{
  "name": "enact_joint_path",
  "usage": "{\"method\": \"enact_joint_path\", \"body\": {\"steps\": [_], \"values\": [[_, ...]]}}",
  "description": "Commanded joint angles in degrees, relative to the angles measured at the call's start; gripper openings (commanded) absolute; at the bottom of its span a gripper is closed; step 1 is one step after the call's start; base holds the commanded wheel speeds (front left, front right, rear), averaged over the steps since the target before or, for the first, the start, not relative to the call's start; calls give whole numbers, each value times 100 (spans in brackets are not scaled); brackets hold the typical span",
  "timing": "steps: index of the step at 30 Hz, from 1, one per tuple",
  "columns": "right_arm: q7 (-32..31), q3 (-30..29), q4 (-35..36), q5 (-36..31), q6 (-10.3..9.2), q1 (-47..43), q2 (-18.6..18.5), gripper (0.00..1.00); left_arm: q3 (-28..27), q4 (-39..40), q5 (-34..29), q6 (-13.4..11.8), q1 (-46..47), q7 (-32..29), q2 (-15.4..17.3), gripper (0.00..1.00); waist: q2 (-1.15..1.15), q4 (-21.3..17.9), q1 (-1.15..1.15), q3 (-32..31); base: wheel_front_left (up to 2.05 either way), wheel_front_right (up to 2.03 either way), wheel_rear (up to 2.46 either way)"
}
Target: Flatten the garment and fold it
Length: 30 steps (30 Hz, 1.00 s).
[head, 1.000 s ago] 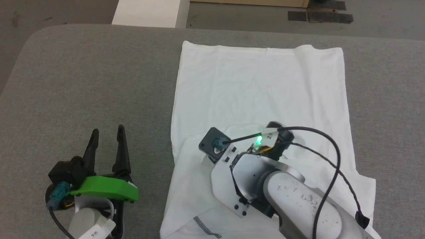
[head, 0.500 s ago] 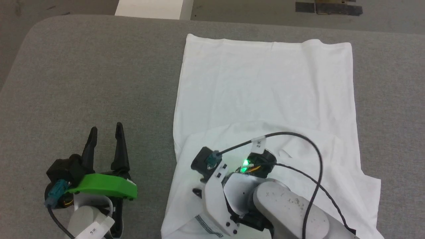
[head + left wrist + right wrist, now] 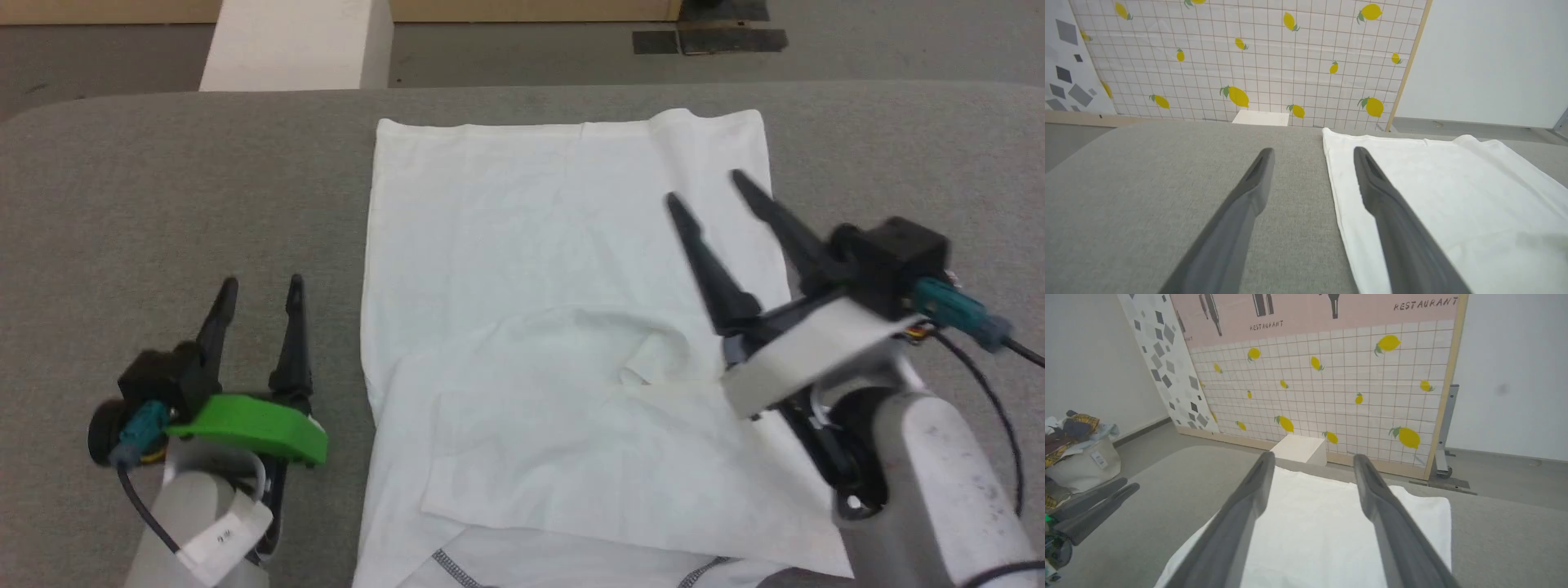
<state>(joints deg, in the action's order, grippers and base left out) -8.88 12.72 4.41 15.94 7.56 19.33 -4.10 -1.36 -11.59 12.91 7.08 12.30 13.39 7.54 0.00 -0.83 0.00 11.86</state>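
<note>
**White shirt part-folded on grey bench, both sets of fingers spread and empty**

The grey cloth-covered bench (image 3: 204, 204) carries the shirt (image 3: 531, 220), which lies about in the middle. The shirt is thin and white. Its far half is smooth and flat with straight edges. Its near half has a second layer folded over it. That layer's far edge curves across the shirt and puckers into a small ridge toward the shirt's right side. Dark grey zigzag stitching (image 3: 445, 563) shows at the shirt's near edge.

The right fingers (image 3: 706, 269) are spread wide with nothing between them. They are raised over the shirt's right side and slant toward its far end. The left fingers (image 3: 291, 343) are also spread wide and empty. They sit over bare bench to the left of the shirt, apart from it.

Beyond the shirt's far left corner, off the bench, stands a white box (image 3: 286, 45). Behind it a tiled panel with lemons (image 3: 1331, 388) leans up. Far off to the shirt's left, a pale bag of mixed clothes (image 3: 1081, 457) sits on the floor.
</note>
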Motion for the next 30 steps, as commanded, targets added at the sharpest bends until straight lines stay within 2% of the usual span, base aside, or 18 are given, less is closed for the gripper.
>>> {"method": "enact_joint_path", "body": {"steps": [1, 4, 8, 17, 25, 30], "values": [[153, -231, 131, -139, -8, -165, 26, 100, 52, 28, -31, 34, 261, -57, 130, 100, 0, -287, 0, 179, 0, 0, 0], [419, -789, 307, -454, -8, -490, 54, 100, 262, 33, -3, 37, 707, -306, 438, 100, 0, -479, 0, 411, 0, 0, 0], [779, -1190, 294, -640, -8, -710, 85, 100, 617, -24, 122, 39, 1402, -764, 934, 100, 0, -709, 0, 761, 0, 0, 0], [1166, -1281, -105, -649, -8, -608, 115, 100, 1266, -656, 735, 40, 3010, -2140, 1913, 100, 0, -1150, 0, 1525, 0, 0, 0], [1315, -1064, -242, -511, -8, -294, 121, 100, 1317, -1333, 1250, 32, 4089, -3705, 2317, 100, 0, -1465, 0, 2046, 0, 0, 0], [1381, -945, -250, -424, -8, -177, 121, 100, 1237, -1485, 1396, -198, 4475, -4515, 2396, 100, 0, -1570, 0, 2246, 0, 0, 0]]}}
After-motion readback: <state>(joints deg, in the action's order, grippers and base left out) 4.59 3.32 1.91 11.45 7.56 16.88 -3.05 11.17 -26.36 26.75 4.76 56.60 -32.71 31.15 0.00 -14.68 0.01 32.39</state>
